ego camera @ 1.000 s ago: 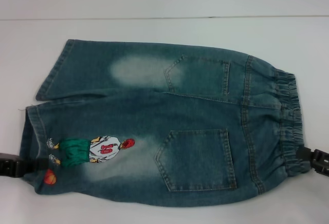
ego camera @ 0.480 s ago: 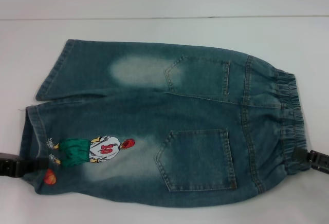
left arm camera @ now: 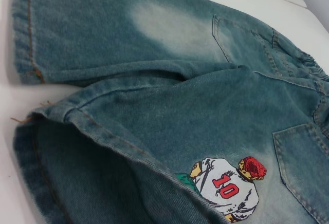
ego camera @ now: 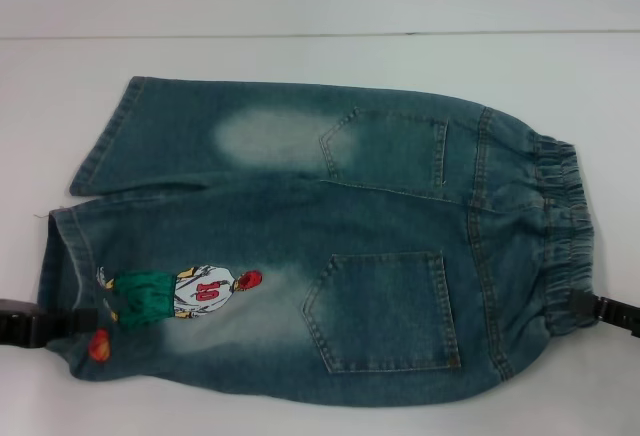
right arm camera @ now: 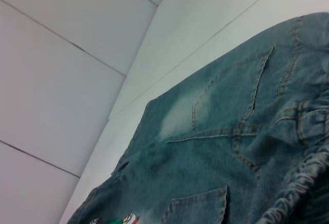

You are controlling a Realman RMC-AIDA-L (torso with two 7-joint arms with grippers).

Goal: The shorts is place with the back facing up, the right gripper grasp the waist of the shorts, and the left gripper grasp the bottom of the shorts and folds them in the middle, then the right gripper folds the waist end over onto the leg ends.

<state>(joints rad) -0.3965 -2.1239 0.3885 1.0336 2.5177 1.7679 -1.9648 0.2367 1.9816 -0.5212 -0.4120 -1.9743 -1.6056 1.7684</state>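
Taking the shorts point(ego camera: 320, 246) as the landmark, the nearer leg, the one with the embroidered player point(ego camera: 180, 294), is where the change shows; since half a second ago its hem has wrinkled and drawn in a little, the orange ball patch sliding slightly along the near edge, while the left gripper point(ego camera: 60, 323) sits at that same hem corner, its black fingers pressed into the cloth; I judge it closed on the bottom of the shorts point(ego camera: 70, 286), and the left wrist view, with the hem point(left arm camera: 103, 136) lifted into a ridge right under the camera, agrees. At the other near corner the right gripper point(ego camera: 590, 308) has moved inward and slightly up along the gathered waist point(ego camera: 565, 246), now at the elastic where a second ago it stood just outside it; it is still closing on the waistband, though its fingertips are buried in the ruching. Only the left end of the near edge therefore seems held, so the grasping stage reads as not yet done and the fold down the middle not yet begun. Farther off, the far leg point(ego camera: 140, 131) and far pocket point(ego camera: 385, 146) lie flat and unmoved on the white table point(ego camera: 320, 56).
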